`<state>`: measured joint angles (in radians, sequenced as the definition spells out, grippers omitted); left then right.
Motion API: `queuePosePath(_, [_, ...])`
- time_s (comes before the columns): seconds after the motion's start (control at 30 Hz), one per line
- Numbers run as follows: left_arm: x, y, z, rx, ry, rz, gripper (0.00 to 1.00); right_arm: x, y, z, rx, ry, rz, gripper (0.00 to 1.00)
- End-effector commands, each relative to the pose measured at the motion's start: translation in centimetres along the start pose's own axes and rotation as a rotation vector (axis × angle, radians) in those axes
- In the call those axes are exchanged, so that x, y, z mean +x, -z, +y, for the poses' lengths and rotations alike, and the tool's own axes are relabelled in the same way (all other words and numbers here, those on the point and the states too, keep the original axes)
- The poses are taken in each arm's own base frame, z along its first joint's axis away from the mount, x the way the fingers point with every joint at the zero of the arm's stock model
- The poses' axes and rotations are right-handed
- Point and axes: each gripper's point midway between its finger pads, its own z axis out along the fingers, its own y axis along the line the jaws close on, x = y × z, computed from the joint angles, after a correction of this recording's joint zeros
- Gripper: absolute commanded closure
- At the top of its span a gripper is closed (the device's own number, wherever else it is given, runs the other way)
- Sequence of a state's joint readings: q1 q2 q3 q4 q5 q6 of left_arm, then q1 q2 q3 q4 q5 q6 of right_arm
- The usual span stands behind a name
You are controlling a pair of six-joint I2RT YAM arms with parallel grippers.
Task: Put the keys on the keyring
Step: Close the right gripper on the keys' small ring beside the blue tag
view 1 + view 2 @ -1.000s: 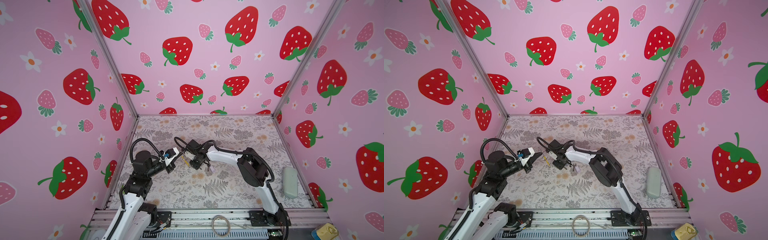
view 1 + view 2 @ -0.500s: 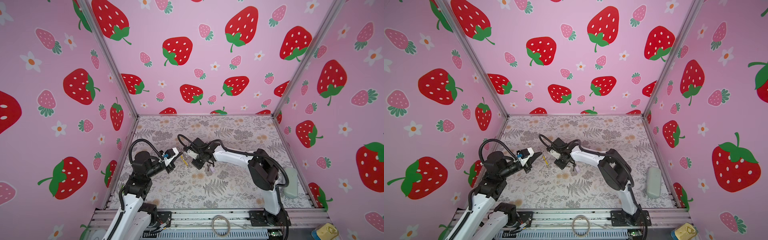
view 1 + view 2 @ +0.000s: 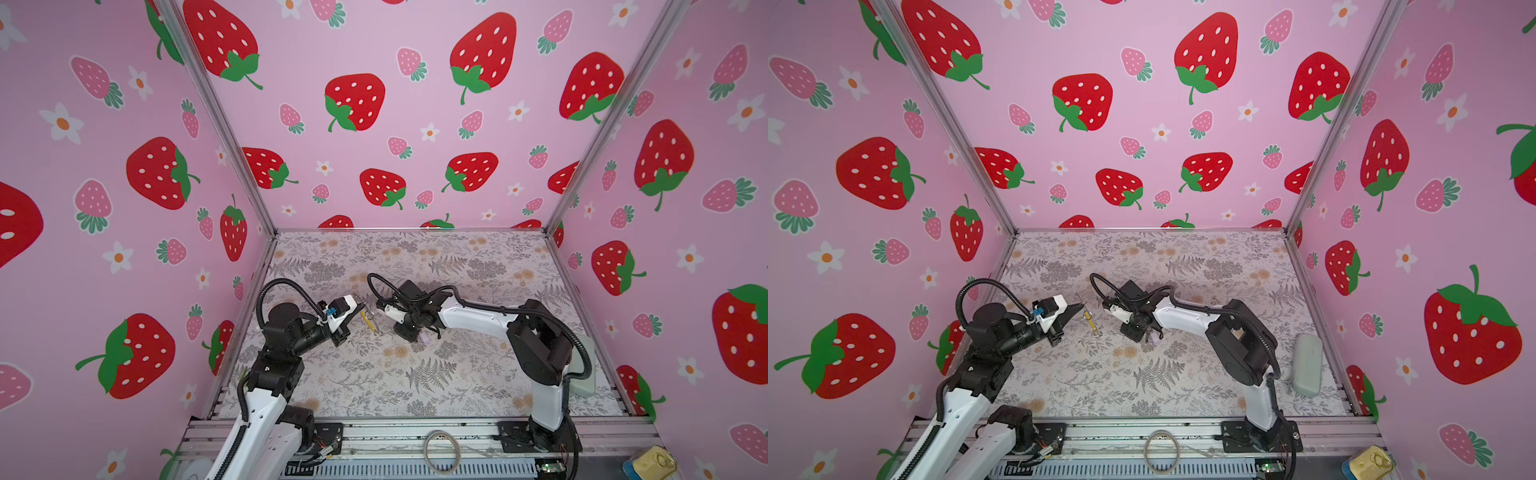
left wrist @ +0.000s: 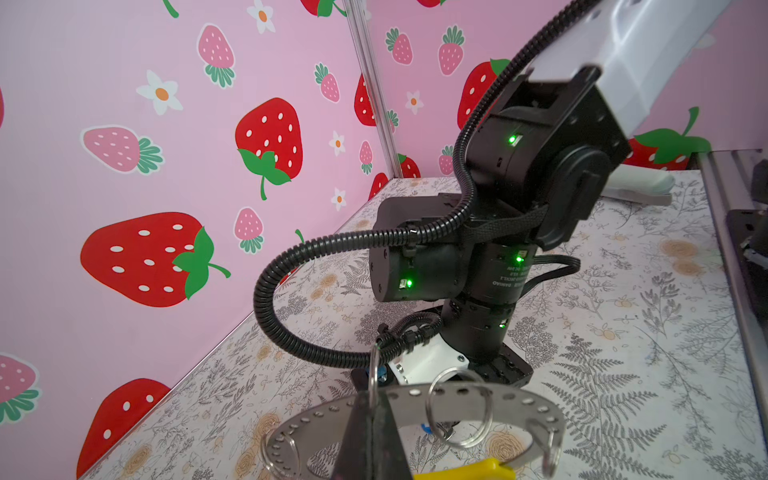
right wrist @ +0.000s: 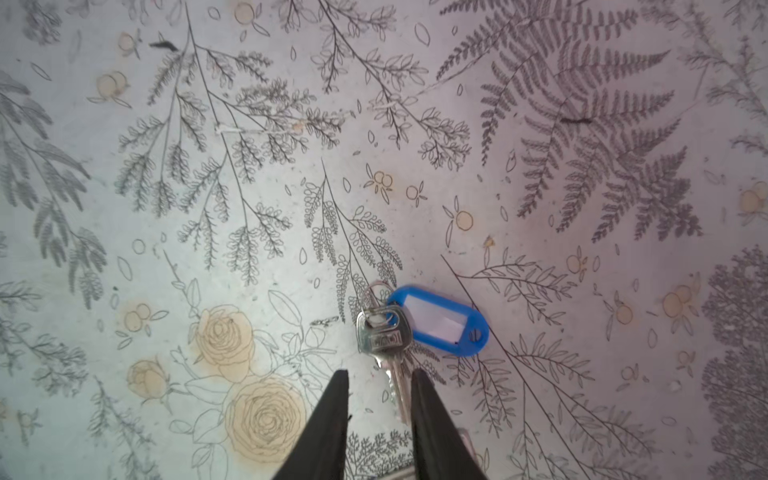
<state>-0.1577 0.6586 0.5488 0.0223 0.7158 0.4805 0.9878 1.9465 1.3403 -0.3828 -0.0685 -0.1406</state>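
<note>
I am watching the left gripper (image 4: 370, 401) through its wrist camera: its black fingers (image 4: 365, 440) are pressing together on the keyring (image 4: 513, 398), clamping the perforated grey band, with the yellow section (image 4: 469, 471) showing just beside them. In both top views that gripper (image 3: 360, 309) is holding the keyring (image 3: 371, 323) clear of the floral mat (image 3: 415, 374), edge-on and left of the middle, so there I am making out little more than the yellow strip. The right gripper (image 5: 379, 401) is pointing down at the mat with its two fingers (image 5: 332, 419) standing apart; I am seeing the blade of the key with the blue tag (image 5: 384, 338) lying between the tips, flat on the mat and not pinched. Its blue tag (image 5: 441, 318) is resting beside the key's head, and both are sharing a small ring. In both top views the right gripper (image 3: 409, 331) is hovering low, near the keyring but apart from it, and the lilac tag (image 3: 427, 339) of the other key is lying on the mat just beside it; the key itself is too small for me to make out. A plain pale hoop (image 3: 443, 451) is sitting on the front rail, well apart from both arms.
</note>
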Motion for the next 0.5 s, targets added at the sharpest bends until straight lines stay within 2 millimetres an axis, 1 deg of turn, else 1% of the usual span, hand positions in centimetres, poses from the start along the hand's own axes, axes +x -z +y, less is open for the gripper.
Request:
queuePosePath(0.0, [-0.6, 0.2, 0.1, -0.006, -0.026, -0.025, 1.0, -1.0, 0.0, -0.3, 0.035, 0.07, -0.037, 0.7])
queuePosePath(0.03, [-0.6, 0.2, 0.1, -0.005, -0.025, -0.024, 1.0, -0.8, -0.2, -0.1, 0.03, 0.085, -0.029, 0.7])
queuePosePath(0.07, [-0.5, 0.2, 0.1, -0.006, -0.025, -0.023, 1.0, -1.2, -0.3, -0.2, 0.039, 0.094, -0.048, 0.69])
queuePosePath(0.17, [-0.5, 0.2, 0.1, -0.006, -0.023, -0.022, 1.0, -1.1, -0.8, -0.3, 0.045, 0.117, -0.043, 0.7])
queuePosePath(0.33, [-0.3, 0.2, 0.1, -0.007, -0.023, -0.019, 1.0, -1.2, -1.4, 0.3, 0.007, 0.151, -0.035, 0.69])
queuePosePath(0.43, [-0.4, 0.2, 0.1, -0.01, -0.025, -0.02, 1.0, -1.0, -1.9, 0.7, -0.017, 0.165, -0.026, 0.69])
queuePosePath(0.47, [-0.3, 0.2, 0.1, -0.012, -0.026, -0.018, 1.0, -0.5, -2.1, 1.0, -0.037, 0.169, -0.004, 0.69])
